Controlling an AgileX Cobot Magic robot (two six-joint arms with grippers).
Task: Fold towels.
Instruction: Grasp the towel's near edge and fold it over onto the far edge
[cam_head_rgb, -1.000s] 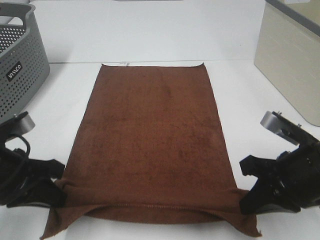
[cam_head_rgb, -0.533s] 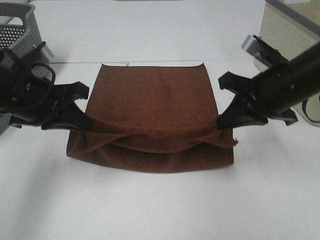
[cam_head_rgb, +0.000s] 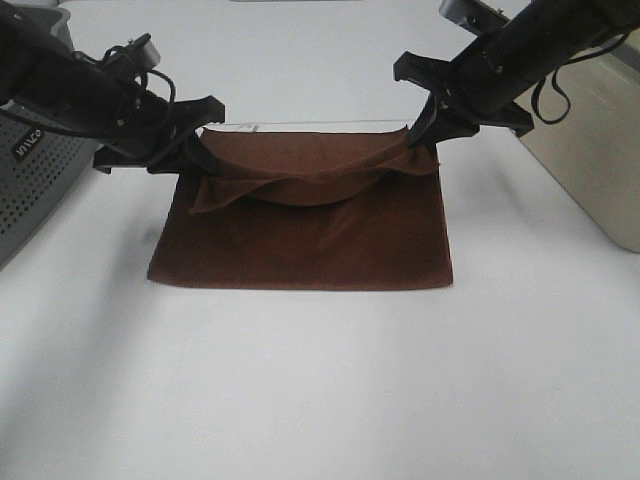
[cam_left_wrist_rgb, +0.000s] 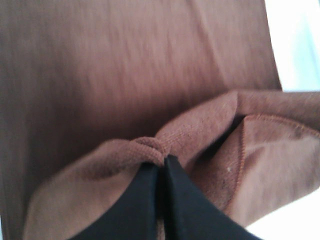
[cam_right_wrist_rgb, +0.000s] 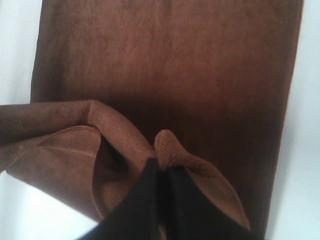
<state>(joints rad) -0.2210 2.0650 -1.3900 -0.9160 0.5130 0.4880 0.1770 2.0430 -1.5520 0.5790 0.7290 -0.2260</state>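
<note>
The dark reddish-brown towel lies on the white table, folded over on itself, its lifted edge sagging between the two grippers near the far edge. My left gripper is shut on the towel's left corner, and the pinched cloth bunches at its black fingers. My right gripper is shut on the right corner, where the fabric wraps over its fingertips. Both held corners hover just above the towel's far end.
A grey perforated basket stands at the far left. A beige box sits at the right edge. The white tabletop stretches toward the front.
Both grippers have carried the towel's near edge up and away toward the far edge, folding the towel in half. Their grip on the corners has held throughout.
</note>
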